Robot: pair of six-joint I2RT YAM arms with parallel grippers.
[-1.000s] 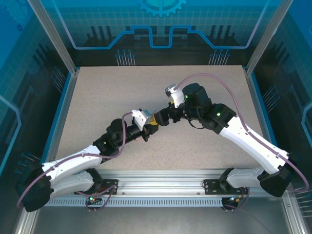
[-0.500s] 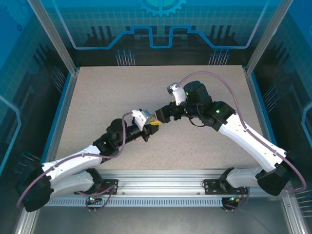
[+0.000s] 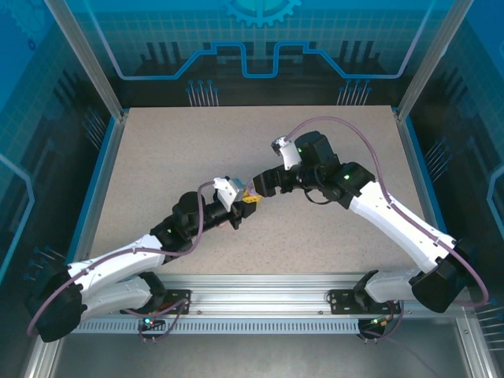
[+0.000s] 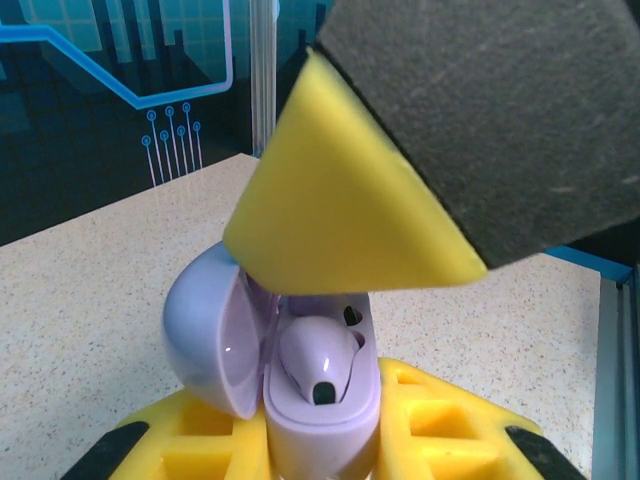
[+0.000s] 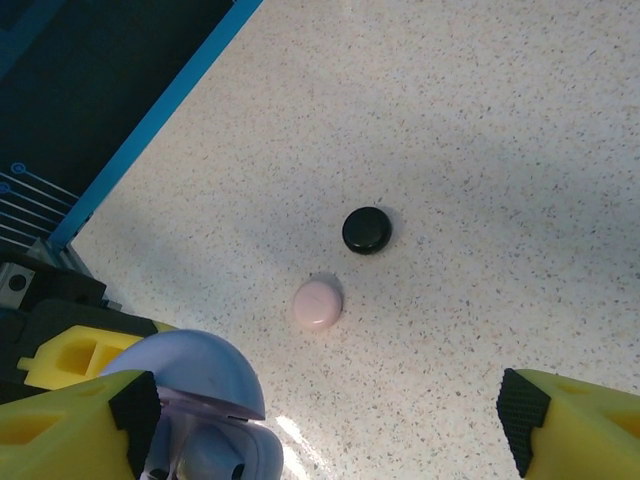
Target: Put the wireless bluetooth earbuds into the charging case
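Observation:
My left gripper [image 4: 320, 445] is shut on the base of a lilac charging case [image 4: 322, 415], held upright above the table with its lid [image 4: 212, 335] swung open to the left. One lilac earbud [image 4: 318, 358] sits in a well of the case. My right gripper [image 5: 325, 430] is open and hovers right over the case. One of its yellow fingers [image 4: 345, 205] hangs just above the open case without touching the earbud. In the top view the two grippers meet at mid-table, left gripper [image 3: 244, 208] and right gripper [image 3: 257, 190].
On the table below the right gripper lie a closed pale pink round case [image 5: 318, 303] and a closed black round case [image 5: 367, 230], side by side. The blue table edge [image 5: 150, 130] runs further off.
The right arm has sunk slightly, its open gripper still over the case held by the left gripper. The left arm has stayed still.

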